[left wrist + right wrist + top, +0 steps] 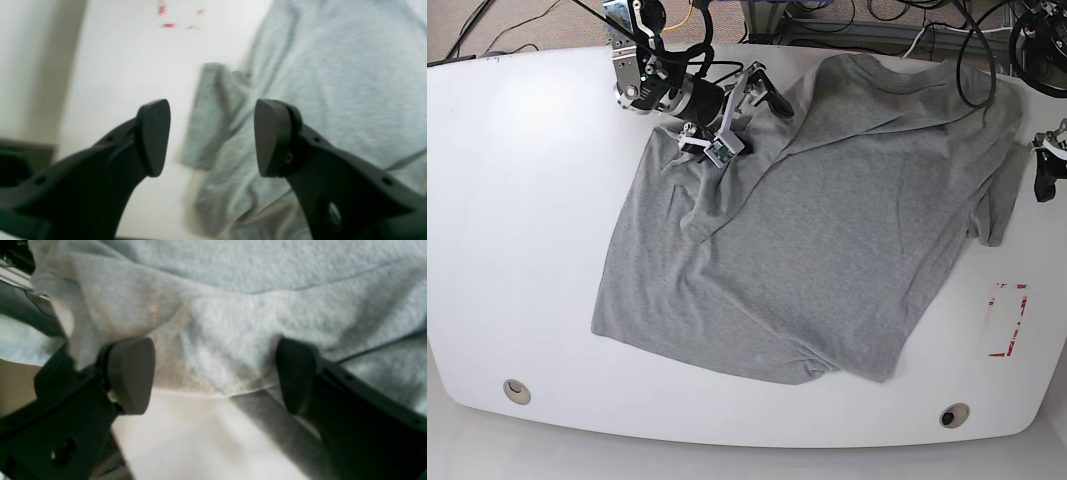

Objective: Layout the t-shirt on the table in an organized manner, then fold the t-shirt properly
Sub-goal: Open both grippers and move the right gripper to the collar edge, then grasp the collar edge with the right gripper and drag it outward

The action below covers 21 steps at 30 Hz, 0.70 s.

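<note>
The grey t-shirt [817, 220] lies spread but skewed and wrinkled across the white table [527, 200], collar toward the far edge. My right gripper [765, 92] is at the shirt's far left shoulder. In the right wrist view this gripper [213, 376] is open, a hem of the t-shirt [233, 333] lies between its fingers, and fabric lies behind the left finger [130, 373]. My left gripper [1045, 185] hovers at the table's right edge beside the right sleeve [993, 215]. From the left wrist view it [213, 136] is open and empty above the sleeve [217, 113].
A red tape rectangle [1007, 320] marks the table near its right front, also seen as red tape [168, 25] in the left wrist view. Two metal grommets [516, 389] [954, 414] sit near the front edge. Cables [947, 40] run behind the far edge.
</note>
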### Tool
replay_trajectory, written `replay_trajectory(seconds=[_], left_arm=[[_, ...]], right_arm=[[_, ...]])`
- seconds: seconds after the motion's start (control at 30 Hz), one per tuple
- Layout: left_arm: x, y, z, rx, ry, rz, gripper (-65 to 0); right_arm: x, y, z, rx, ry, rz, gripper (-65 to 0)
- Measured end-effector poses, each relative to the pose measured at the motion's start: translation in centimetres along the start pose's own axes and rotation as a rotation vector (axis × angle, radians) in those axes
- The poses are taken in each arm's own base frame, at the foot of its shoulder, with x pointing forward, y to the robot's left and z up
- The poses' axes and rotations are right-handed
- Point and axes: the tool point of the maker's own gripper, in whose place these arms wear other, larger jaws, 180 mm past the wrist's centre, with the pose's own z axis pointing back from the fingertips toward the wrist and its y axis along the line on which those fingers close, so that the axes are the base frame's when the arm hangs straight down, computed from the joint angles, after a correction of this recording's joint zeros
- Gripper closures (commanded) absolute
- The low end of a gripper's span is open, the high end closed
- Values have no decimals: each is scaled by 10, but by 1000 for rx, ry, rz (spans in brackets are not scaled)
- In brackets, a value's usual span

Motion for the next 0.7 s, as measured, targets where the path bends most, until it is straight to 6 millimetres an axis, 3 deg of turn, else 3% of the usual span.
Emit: replay_trajectory(seconds=[0.1, 0.17, 0.37, 0.5, 0.7], left_arm=[[5, 4, 1, 10, -5, -13, -374], [9, 4, 1, 9, -16, -16, -374], [18, 7, 1, 13, -34, -30, -374], [19, 9, 2, 17, -34, -37, -374], [19, 8, 2, 14, -33, -38, -374]], right_arm=[[2, -4, -4, 7, -18, -16, -522], [1, -6, -7, 15, -15, -20, -469], [0, -6, -20, 39, 0, 16, -151], [-6, 2, -26, 49, 24, 92, -8], [-14, 7, -29, 47, 53, 155, -8]])
